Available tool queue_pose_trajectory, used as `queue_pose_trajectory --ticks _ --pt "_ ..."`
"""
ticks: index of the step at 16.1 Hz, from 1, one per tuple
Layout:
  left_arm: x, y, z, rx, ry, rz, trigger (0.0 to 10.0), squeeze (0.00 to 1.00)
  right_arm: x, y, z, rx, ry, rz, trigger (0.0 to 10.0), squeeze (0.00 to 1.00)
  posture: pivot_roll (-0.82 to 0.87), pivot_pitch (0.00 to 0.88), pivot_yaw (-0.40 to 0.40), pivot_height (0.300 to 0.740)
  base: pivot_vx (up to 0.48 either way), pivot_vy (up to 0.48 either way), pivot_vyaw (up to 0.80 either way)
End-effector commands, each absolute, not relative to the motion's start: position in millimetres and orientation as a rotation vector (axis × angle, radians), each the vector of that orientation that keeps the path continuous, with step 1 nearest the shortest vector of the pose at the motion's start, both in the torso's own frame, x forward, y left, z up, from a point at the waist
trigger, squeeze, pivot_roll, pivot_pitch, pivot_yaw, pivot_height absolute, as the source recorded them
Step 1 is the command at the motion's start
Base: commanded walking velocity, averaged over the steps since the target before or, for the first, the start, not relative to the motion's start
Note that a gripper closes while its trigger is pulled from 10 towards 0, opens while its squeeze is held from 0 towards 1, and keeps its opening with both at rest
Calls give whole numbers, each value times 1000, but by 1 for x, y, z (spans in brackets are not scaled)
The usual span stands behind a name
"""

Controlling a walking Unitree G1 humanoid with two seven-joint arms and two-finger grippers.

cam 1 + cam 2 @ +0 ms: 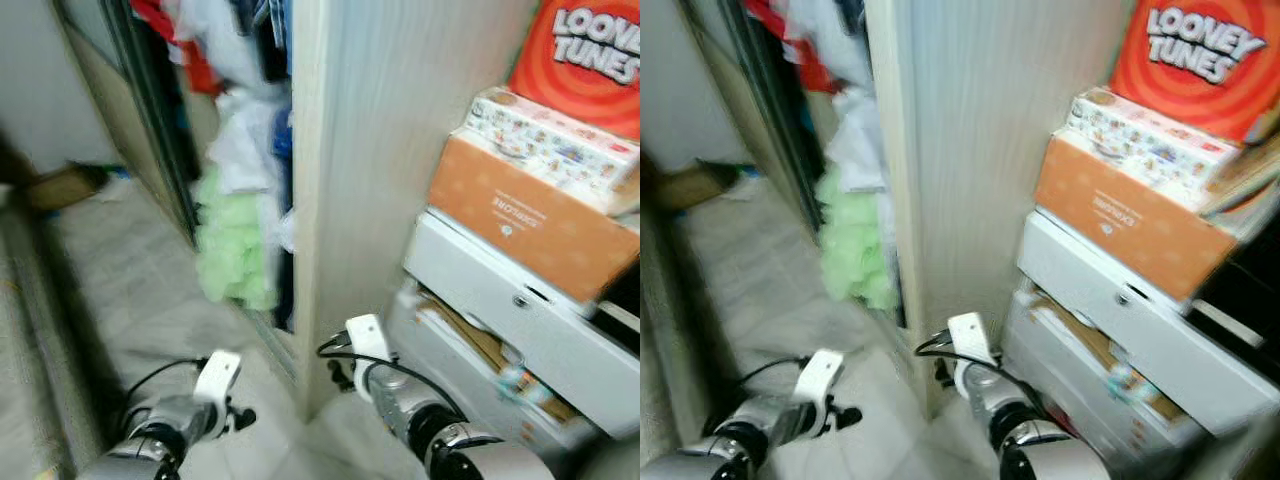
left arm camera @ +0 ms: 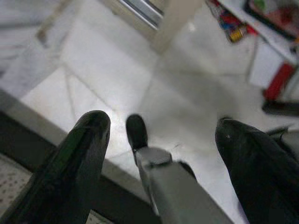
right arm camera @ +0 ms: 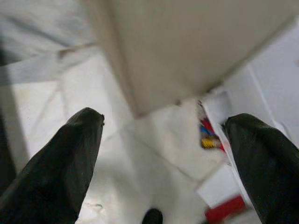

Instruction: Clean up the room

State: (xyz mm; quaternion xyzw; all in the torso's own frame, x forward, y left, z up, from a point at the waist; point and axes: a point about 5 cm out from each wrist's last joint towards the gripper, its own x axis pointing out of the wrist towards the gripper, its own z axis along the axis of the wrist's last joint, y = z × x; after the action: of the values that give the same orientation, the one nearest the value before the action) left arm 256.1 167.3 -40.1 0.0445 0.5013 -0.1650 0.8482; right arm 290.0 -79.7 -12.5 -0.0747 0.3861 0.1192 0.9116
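Pale tiled floor runs up to an open wardrobe, whose upright wooden side panel stands directly ahead. Left of it, blurred clothes hang and spill downward. Right of it, stacked white drawers carry an orange box and a Looney Tunes box, cut off. Left pincer and right pincer hang low, fingers spread, empty.

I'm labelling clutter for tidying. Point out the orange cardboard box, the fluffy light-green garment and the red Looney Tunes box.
orange cardboard box [image 1: 520,232], left eye view, front face
fluffy light-green garment [image 1: 232,245], left eye view, middle
red Looney Tunes box [image 1: 1200,62], right eye view, printed front
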Motion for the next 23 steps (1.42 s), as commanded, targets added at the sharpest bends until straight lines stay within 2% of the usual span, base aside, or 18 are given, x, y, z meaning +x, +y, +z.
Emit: queue_pose_trajectory --ticks 1,23 --pt "253 164 -43 103 1071 -357 10000 0 292 -85 -11 -160 792 234 10000 0 -110 0 -42 740 0 0 800" --pt "251 166 -44 135 1090 -340 10000 0 292 -84 -11 -158 786 247 10000 0 -107 0 -48 740 0 0 800"
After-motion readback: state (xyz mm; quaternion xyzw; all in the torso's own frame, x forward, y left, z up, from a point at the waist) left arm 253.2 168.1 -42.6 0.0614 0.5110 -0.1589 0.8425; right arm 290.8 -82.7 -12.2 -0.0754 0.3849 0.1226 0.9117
